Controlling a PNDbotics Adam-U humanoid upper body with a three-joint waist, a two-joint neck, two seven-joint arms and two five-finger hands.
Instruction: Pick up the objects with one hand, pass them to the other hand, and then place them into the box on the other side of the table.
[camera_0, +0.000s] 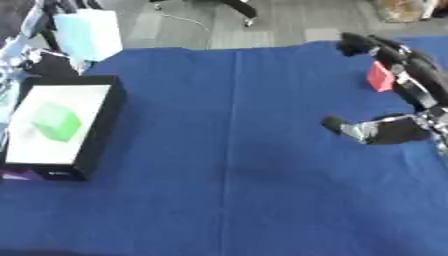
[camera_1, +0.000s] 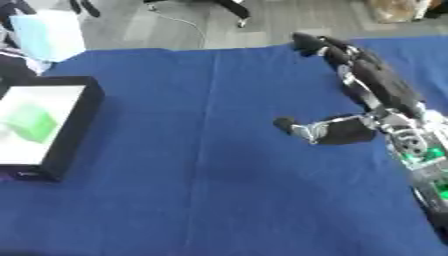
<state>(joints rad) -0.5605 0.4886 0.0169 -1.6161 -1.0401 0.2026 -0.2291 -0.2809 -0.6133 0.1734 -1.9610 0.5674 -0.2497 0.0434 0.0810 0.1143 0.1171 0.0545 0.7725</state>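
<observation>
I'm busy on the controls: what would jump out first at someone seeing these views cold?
Probably the right hand, stretched open over the blue tablecloth at the right side, thumb jutting left and fingers reaching toward the far edge. Next, the black box at the left edge, with a green block lying on its white inside. A small red object shows just beside the right hand in the left eye view.

Blue tablecloth (camera_0: 227, 165) with centre crease, pale bag (camera_0: 87, 32) beyond, grey floor (camera_0: 289, 22)
</observation>
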